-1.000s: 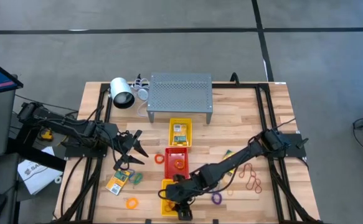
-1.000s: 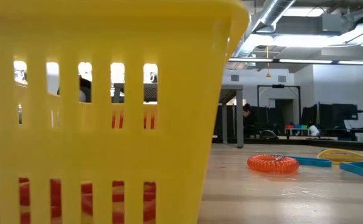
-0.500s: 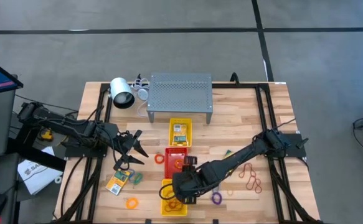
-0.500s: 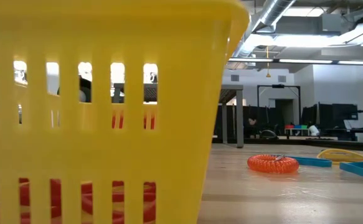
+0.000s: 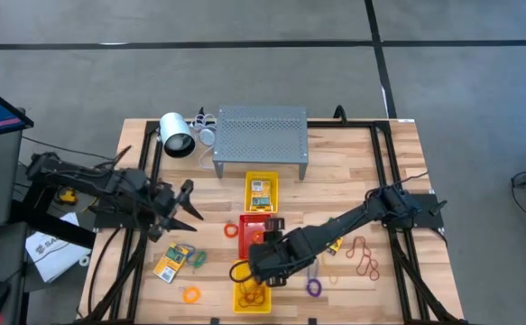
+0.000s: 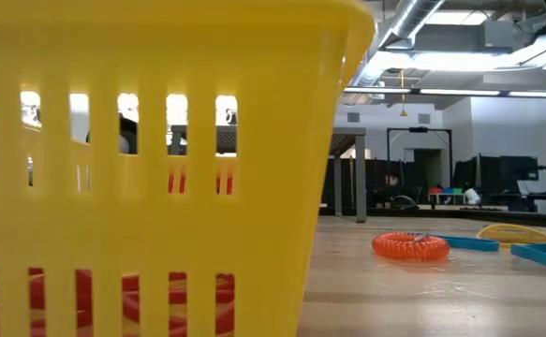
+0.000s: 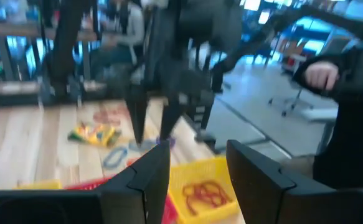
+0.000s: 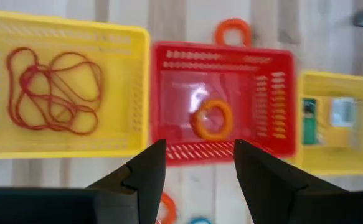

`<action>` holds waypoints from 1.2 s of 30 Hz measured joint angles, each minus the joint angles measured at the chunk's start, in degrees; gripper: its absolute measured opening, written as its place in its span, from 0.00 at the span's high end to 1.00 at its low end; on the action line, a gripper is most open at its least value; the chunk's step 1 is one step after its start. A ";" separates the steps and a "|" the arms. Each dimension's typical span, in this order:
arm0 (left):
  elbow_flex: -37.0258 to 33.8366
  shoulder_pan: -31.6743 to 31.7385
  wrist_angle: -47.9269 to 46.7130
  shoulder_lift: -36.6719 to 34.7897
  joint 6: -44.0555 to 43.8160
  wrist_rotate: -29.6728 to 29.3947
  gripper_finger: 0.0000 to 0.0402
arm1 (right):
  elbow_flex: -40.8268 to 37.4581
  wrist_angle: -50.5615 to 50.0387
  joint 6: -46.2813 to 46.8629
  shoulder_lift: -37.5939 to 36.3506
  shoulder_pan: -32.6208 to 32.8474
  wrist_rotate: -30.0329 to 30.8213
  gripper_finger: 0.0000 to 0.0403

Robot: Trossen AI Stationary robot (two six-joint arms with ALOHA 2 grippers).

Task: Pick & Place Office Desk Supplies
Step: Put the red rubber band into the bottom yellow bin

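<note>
low view blocked by yellow tray point(image 6: 160, 140); right tool point(image 8: 197, 165), left tool point(image 7: 197, 168) part open, empty.

Even overhead light, soft shadows; glare on the red tray point(image 8: 221, 102) floor; left wrist view motion-blurred; low view's near basket point(image 6: 151, 168) unfocused

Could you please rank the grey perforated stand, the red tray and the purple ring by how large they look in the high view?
Largest to smallest:
1. grey perforated stand
2. red tray, partly hidden by the right arm
3. purple ring
</note>
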 joint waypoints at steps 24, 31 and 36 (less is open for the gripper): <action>0.02 0.02 0.14 -0.87 8.31 -0.29 0.62 | -4.68 25.48 -20.72 -22.75 9.98 -4.33 0.55; 0.00 0.78 2.05 1.01 8.41 -0.68 0.62 | -24.72 46.44 -27.69 -36.30 12.04 -4.48 0.56; 0.00 1.53 2.33 1.47 8.39 -0.68 0.62 | -44.67 60.99 -25.37 -48.98 10.91 -6.40 0.59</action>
